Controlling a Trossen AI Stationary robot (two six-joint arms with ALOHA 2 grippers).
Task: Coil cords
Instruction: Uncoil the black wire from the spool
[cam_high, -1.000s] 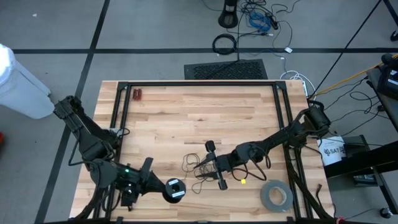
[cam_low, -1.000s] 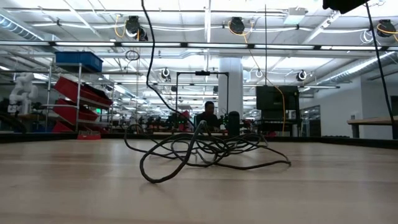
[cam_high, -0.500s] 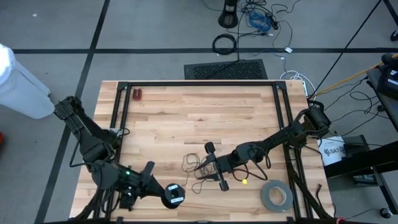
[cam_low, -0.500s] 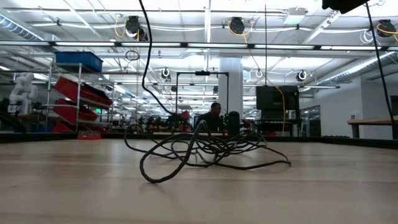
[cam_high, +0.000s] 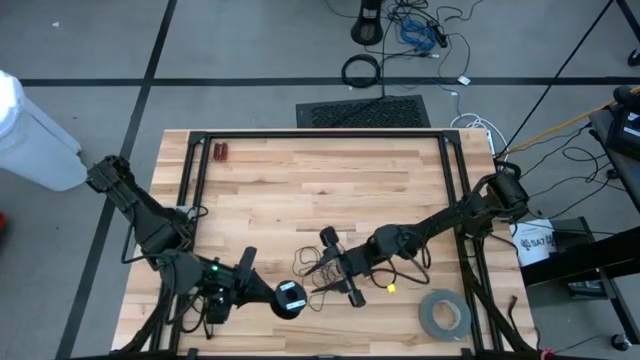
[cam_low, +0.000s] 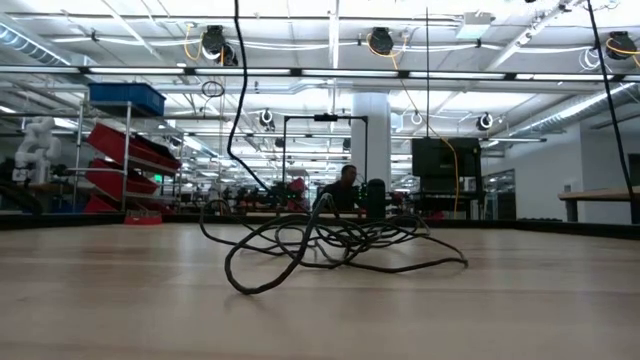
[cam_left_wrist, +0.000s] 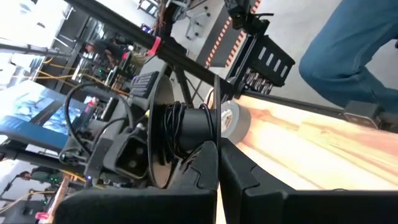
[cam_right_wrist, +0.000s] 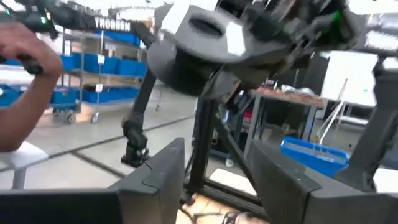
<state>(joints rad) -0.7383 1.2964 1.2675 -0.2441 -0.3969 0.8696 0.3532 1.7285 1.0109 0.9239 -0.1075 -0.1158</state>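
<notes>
Judging from above, I put the coiling barely begun: the cord lies as loose wiry strands on the table near its front edge, uncoiled. My right gripper sits partly open over the strands, grasping nothing that I can see. My left gripper is clenched on a black spool just beside the tangle. A grey tape roll lies well apart, near the right corner, out of the way.

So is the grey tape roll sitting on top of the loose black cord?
No, in the high view the grey tape roll lies by itself near the table's corner, apart from the loose black cord.
</notes>
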